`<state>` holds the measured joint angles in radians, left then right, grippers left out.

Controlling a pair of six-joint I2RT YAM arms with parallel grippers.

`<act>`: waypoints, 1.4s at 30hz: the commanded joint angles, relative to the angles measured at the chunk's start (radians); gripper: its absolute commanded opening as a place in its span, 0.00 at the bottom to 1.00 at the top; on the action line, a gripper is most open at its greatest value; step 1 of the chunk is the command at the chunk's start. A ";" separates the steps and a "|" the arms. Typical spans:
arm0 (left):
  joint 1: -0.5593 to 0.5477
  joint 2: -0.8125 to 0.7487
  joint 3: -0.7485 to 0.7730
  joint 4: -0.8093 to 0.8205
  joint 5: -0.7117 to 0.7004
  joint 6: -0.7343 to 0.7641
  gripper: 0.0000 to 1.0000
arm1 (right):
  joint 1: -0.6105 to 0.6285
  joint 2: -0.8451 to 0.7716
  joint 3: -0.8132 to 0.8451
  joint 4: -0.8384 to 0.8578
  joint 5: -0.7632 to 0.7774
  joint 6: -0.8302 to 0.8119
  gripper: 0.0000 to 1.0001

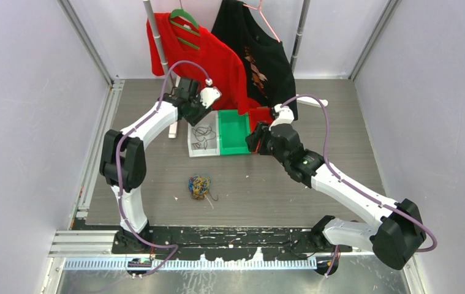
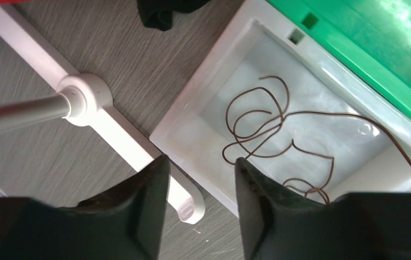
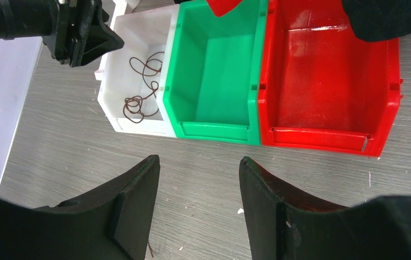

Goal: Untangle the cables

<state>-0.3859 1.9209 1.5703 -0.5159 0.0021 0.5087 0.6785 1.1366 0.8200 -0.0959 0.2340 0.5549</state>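
The cables are a fist-sized clump (image 1: 199, 187) of yellow, blue and black strands lying on the table in front of the bins, apart from both grippers. One loose dark strand (image 2: 271, 130) lies coiled in the white bin (image 2: 192, 108); it also shows in the right wrist view (image 3: 142, 89). My left gripper (image 2: 202, 168) is open and empty, hovering over the white bin's left rim (image 1: 192, 147). My right gripper (image 3: 199, 165) is open and empty over bare table just in front of the green bin (image 3: 214, 70).
A red bin (image 3: 322, 81) stands right of the green one. A garment rack's white foot (image 2: 84, 97) lies left of the white bin. A red shirt (image 1: 217, 61) and a black shirt (image 1: 254, 43) hang over the bins. Grey walls close both sides.
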 commanded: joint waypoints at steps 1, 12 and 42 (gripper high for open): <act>-0.002 -0.026 0.102 -0.131 0.083 0.015 0.54 | -0.004 -0.029 0.031 0.010 -0.012 -0.009 0.61; -0.013 -0.142 0.179 -0.520 0.439 -0.024 0.74 | -0.003 -0.037 0.018 -0.029 -0.050 -0.014 0.61; -0.030 -0.143 0.024 -0.278 0.247 -0.014 0.99 | 0.212 0.005 0.097 -0.278 -0.180 -0.050 0.59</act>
<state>-0.4328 1.9068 1.4815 -0.5728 0.0685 0.5404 0.8463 1.0840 0.8330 -0.3889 0.0998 0.5175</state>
